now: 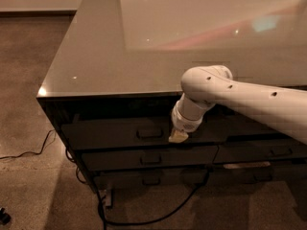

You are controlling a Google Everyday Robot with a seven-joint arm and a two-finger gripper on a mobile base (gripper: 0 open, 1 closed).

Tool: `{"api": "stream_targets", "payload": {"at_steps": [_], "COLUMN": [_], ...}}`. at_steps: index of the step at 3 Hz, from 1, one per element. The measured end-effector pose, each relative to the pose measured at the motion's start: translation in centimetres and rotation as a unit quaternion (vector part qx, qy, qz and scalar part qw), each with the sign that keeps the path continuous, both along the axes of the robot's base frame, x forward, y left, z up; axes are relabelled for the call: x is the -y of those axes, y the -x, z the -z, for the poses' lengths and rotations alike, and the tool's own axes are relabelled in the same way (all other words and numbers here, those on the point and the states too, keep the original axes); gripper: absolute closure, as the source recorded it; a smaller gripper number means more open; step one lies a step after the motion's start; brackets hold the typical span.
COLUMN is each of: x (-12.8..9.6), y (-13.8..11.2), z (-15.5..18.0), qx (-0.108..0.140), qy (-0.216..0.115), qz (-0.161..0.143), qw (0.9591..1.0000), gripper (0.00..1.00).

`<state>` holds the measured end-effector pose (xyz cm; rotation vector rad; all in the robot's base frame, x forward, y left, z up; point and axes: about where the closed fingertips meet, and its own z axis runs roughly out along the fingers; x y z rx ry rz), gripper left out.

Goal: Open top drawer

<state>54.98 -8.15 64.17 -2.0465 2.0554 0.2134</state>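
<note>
The top drawer (110, 134) is a wide dark front just under the glossy cabinet top, with a small rectangular loop handle (150, 133) at its middle. It sticks out slightly from the fronts around it. My gripper (178, 137) hangs down from the white arm (240, 97), which reaches in from the right. Its pale tip is in front of the top drawer, a little to the right of the handle and at about the same height. I cannot tell whether it touches the drawer front.
Two shallower dark drawers (148, 158) lie below the top one, and narrower drawers (268, 150) stand in the right column. The glossy cabinet top (144, 42) reflects light. Black cables (144, 217) trail on the brown floor at the cabinet's foot and to the left (29, 152).
</note>
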Motion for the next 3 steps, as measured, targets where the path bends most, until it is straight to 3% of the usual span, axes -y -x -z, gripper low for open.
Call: {"api": "stream_targets", "payload": {"at_steps": [1, 2, 3], "x": [0.2, 0.3, 0.3], "y": [1.1, 2.4, 2.4], "z": [-1.0, -2.3, -2.2], "qx": [0.000, 0.004, 0.004], "qy": [0.001, 0.006, 0.006], "qz": [-0.004, -0.013, -0.013], "qw": [1.0000, 0.9999, 0.9999], "gripper": [0.88, 1.00, 1.00]}}
